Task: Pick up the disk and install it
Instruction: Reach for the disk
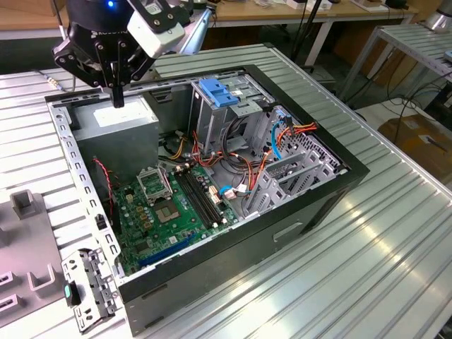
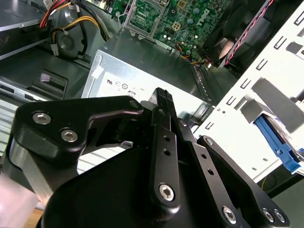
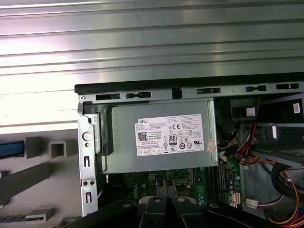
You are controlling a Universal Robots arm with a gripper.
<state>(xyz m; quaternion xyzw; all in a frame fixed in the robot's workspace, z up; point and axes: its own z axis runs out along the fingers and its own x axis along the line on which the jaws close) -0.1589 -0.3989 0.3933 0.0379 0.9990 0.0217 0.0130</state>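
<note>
On the ribbed metal worktop (image 1: 367, 254), with desks (image 1: 282, 13) behind, an open computer case (image 1: 212, 282) holds a green motherboard (image 1: 176, 205), a drive cage (image 1: 212, 120) and a grey power supply (image 1: 116, 123). Above that supply hangs the end effector (image 1: 118, 97), fingers pressed together, empty. Outside the case, the disk (image 3: 9, 148), blue rail showing, sits on a grey fixture (image 3: 28, 175).

Lab: open PC case (image 1: 212, 277), aluminium bench (image 1: 357, 282).

Case (image 1: 212, 272) open-topped, grey box (image 1: 131, 121) under gripper (image 1: 118, 101), cables (image 1: 244, 166) beside cage (image 1: 206, 123)
</note>
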